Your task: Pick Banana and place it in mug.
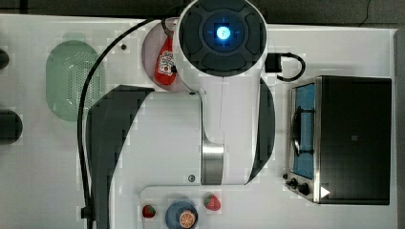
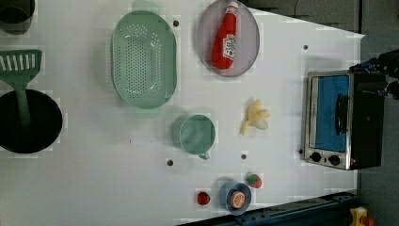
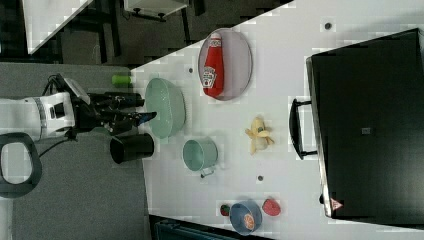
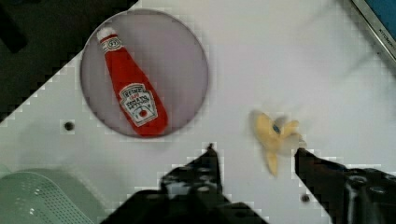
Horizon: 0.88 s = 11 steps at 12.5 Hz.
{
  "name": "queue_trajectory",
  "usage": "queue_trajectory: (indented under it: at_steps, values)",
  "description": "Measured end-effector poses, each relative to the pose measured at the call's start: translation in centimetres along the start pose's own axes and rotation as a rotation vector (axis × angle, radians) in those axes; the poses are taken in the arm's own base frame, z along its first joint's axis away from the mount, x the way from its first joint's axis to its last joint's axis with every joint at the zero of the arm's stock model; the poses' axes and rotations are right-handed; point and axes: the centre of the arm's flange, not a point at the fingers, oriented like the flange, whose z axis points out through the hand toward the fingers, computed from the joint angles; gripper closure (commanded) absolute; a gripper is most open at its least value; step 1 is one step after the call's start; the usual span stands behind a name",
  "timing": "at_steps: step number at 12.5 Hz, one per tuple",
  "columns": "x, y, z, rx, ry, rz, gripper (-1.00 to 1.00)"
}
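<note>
Your black two-fingered pincer (image 4: 254, 151) hangs released, jaws standing apart with nothing between them, high above the white table (image 2: 94, 179). In the wrist view the small pale yellow peeled banana (image 4: 275, 135) lies on the bare tabletop just past the fingertips, nearer one finger than the other, so you are roughly over it but not yet centred, by my reading. In the left view the banana (image 2: 255, 117) rests just beside the round translucent teal-green mug (image 2: 194, 134), on the left view's right of it, apart from it, with the mug standing upright, mouth open and nothing inside. Further out, the red ketchup bottle (image 2: 225, 37) lies on the grey round plate (image 2: 249, 52), the pale-green perforated oval colander (image 2: 143, 59) sits on the left view's left of that, and the silver toaster oven (image 2: 339, 120) stands at the left view's right. So nothing of the job is done yet: you have the descent, the grasp, the carry across to the mug and the drop all ahead of you.
</note>
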Motion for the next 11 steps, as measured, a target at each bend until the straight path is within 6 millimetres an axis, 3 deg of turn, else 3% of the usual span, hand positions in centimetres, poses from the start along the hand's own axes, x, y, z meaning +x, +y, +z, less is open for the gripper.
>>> queue_trajectory:
  at_steps: [2, 3, 5, 6, 8, 10, 11]
  values:
    - [-4.7, 5.9, 0.3, -0.114, -0.119, 0.080, -0.80]
    - [-6.1, 8.3, -1.0, -0.113, -0.128, 0.107, -1.00]
    - [-6.3, 11.1, -5.7, -0.068, -0.031, 0.152, -1.00]
    - [-6.4, 11.5, -7.4, -0.019, 0.016, 0.156, -1.00]
    - [-6.2, 11.6, -8.1, 0.024, 0.063, 0.166, -1.00]
    - [-5.0, 10.6, -5.4, 0.046, 0.076, 0.158, -1.00]
    - [-4.5, 9.4, -2.6, 0.045, 0.077, 0.130, -1.00]
